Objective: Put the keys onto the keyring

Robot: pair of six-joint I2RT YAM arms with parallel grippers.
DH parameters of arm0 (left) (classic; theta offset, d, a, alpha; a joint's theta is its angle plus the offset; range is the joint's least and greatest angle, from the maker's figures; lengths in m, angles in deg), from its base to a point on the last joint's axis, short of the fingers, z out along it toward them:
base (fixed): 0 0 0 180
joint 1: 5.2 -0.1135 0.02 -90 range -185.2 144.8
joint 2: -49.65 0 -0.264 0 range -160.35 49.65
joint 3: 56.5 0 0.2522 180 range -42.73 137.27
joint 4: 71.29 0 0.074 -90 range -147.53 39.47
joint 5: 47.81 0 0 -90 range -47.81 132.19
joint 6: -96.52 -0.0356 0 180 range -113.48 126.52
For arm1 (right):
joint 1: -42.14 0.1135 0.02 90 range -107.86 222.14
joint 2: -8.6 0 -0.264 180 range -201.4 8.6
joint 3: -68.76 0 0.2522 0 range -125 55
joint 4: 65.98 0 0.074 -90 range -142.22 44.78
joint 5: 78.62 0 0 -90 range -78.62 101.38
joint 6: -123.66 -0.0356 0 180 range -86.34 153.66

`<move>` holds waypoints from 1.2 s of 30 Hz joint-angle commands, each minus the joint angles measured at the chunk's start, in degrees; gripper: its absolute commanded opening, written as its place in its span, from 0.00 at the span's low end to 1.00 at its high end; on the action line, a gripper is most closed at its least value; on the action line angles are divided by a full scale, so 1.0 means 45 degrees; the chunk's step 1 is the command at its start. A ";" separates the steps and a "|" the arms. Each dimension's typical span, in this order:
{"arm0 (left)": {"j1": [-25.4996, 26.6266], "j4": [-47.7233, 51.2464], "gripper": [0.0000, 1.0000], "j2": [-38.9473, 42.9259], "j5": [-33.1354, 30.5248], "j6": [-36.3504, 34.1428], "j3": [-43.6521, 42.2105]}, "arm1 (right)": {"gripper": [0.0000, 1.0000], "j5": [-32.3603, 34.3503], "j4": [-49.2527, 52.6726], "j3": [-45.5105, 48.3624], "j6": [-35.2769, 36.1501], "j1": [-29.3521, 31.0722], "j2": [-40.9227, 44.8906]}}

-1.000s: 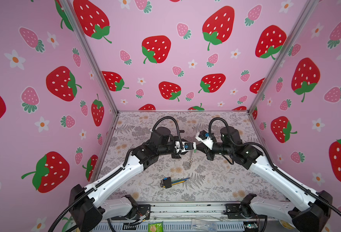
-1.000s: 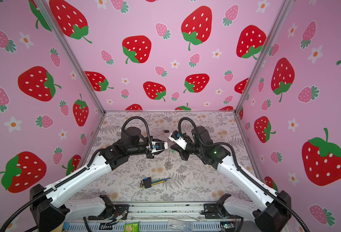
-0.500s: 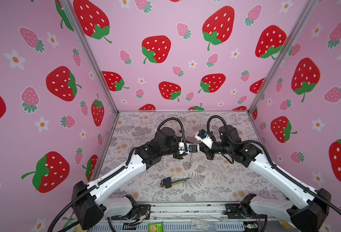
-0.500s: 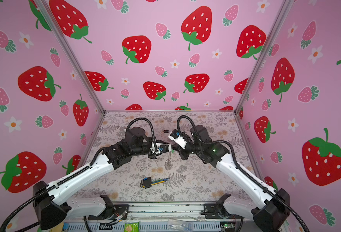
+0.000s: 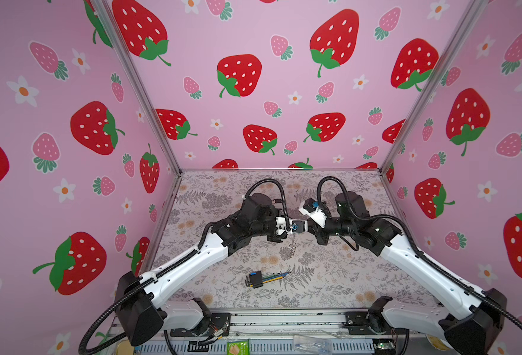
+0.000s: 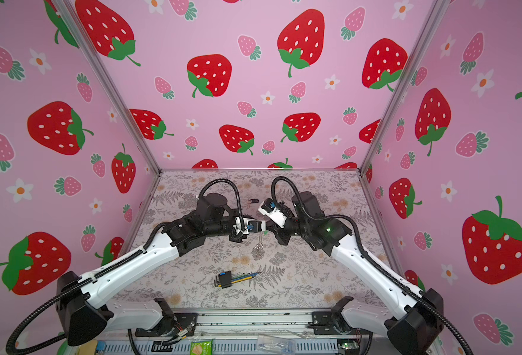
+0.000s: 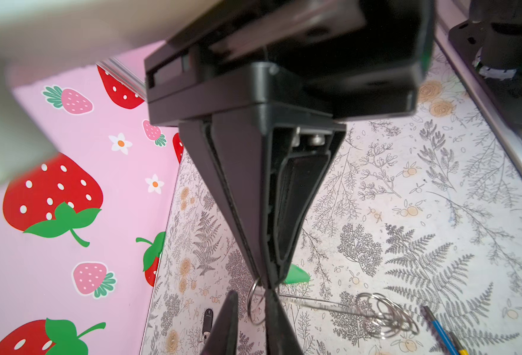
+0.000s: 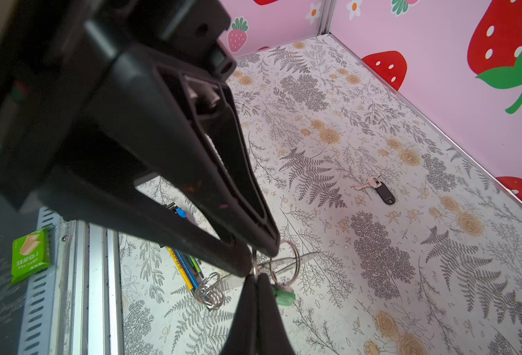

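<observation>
Keyring [image 5: 291,248] hangs above the table [image 5: 330,276] in both top views. Left wrist: your left end effector [image 7: 252,293], jaws slightly apart, brackets a split ring [image 7: 255,304]; grip uncertain. Right wrist: right end effector [image 8: 255,278], fully closed, pinches the green-tagged key [image 8: 282,295]. Likely threading; next needs ring-gap alignment

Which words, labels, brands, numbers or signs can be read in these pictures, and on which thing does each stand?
On the green packet: printed characters, rotated and blurred, not readable.
On the yellow hex wrench: dark lettering along the shaft, too small to read.
Nothing else shows text, so no text can be quoted.
</observation>
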 commanded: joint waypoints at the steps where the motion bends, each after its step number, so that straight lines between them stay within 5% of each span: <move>1: 0.0069 0.0137 0.17 -0.0135 0.0151 -0.0289 0.0671 | 0.04 -0.0362 0.0050 -0.0282 0.0240 0.0011 0.0058; 17: 0.0044 0.0534 0.00 -0.0448 0.0609 -0.0112 0.0844 | 0.12 0.0289 -0.0985 0.0163 0.0471 0.0036 0.1001; 22: -0.0567 -0.0106 0.00 -0.0254 0.2043 0.1348 0.0681 | 0.30 0.1237 -0.1298 0.0711 0.0836 0.0020 0.1708; 28: -0.1797 -0.2801 0.00 0.0278 0.4681 0.4212 -0.0518 | 0.37 0.2070 -0.2492 0.2046 0.0537 -0.0038 0.2897; 36: -0.2243 -0.5279 0.00 0.0204 0.6313 0.6480 -0.1240 | 0.34 0.2051 -0.2949 0.1889 0.0450 -0.0026 0.2558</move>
